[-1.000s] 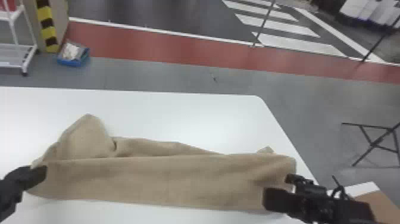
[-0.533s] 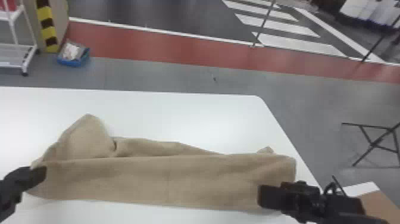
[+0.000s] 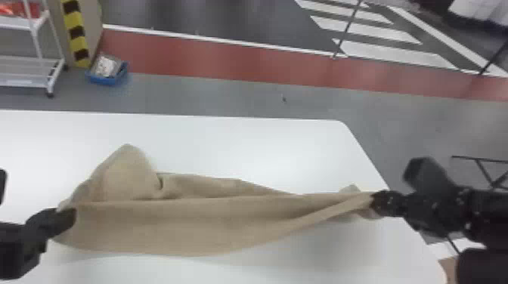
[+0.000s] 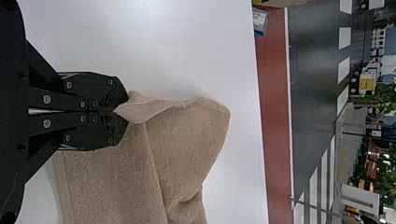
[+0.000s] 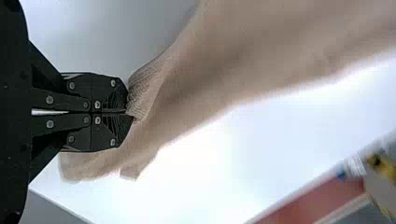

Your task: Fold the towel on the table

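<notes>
Head view: your towel (image 3: 181, 226) lies as a long strip across the near part of the table (image 3: 245, 143), bunched up at its far left side, with its right end raised towards the gripper. Your left gripper (image 4: 123, 112) has its fingers together on the cloth at the left end, likely to anchor that side so the strip can't skew. Your right gripper (image 5: 129, 112) is clamped on the other end, gathering the edge into a narrow pinch; holding both ends probably lets you carry the near edge over evenly. That pinch pulls the near edge into a slant, so you may want to level both ends before laying it down. Beyond the table, the blue bin (image 3: 107, 78) sits on the floor, well apart from your work.
</notes>
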Controlling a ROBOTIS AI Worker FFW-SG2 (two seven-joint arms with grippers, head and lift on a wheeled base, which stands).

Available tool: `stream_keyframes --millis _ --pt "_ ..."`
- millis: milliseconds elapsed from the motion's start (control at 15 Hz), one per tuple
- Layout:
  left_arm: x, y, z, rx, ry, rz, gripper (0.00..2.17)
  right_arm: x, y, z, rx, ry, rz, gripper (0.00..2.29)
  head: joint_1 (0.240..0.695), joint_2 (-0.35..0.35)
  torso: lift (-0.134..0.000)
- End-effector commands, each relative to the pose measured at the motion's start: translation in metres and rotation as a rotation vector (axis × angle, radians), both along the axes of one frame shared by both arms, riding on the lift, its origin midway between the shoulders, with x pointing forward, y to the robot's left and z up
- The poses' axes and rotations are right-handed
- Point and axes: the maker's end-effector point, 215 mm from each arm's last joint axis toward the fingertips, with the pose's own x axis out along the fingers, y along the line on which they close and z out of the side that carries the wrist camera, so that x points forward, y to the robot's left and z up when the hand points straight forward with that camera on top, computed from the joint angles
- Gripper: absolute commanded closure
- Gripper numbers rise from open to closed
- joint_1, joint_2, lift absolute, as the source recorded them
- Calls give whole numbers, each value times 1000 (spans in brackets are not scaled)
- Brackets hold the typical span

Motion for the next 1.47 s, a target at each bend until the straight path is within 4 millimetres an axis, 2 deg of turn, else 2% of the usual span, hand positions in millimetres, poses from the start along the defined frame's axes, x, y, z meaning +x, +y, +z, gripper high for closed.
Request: stream_keyframes --millis 0,133,267,333,533,600,667,733,867,1067,1133,1400 --pt "0 -4 1 -6 0 -6 1420 17 -36 17 245 -14 -271 2175 695 -313 -124" --pt "0 -5 2 -9 -1 -12 1420 10 -44 -24 354 116 -429 2142 695 -345 -124" --pt "-1 -4 1 -3 0 -13 1420 13 -33 -50 331 185 -416 2118 695 -350 -124" --pt "-1 -2 1 -1 0 -10 1420 18 -24 -51 349 182 -410 2118 695 -350 -124" --pt "-1 -4 2 -3 -1 -15 1420 41 -19 -25 520 128 -503 2084 695 -343 -124" --pt "-1 -7 2 -4 -1 -19 1420 43 -19 -21 573 128 -551 1730 695 -335 -124" --pt "-1 -9 2 -4 -1 -23 1420 40 -22 -21 592 134 -603 684 695 -331 -124" --pt "-2 -8 1 -2 4 -22 1420 39 -22 -21 579 139 -615 -2 695 -330 -124" --pt "-2 -8 1 -3 3 -24 1416 37 -24 -21 552 139 -638 -2 695 -337 -124" --pt "-5 -10 -3 -7 18 -26 1416 35 -22 -10 576 114 -662 53 695 -342 -124" --pt "-4 -11 -2 -8 17 -29 1416 31 -20 -13 584 123 -686 53 695 -342 -124" --pt "-5 -14 -3 -8 20 -35 1420 25 5 -24 536 150 -689 39 695 -337 -124"
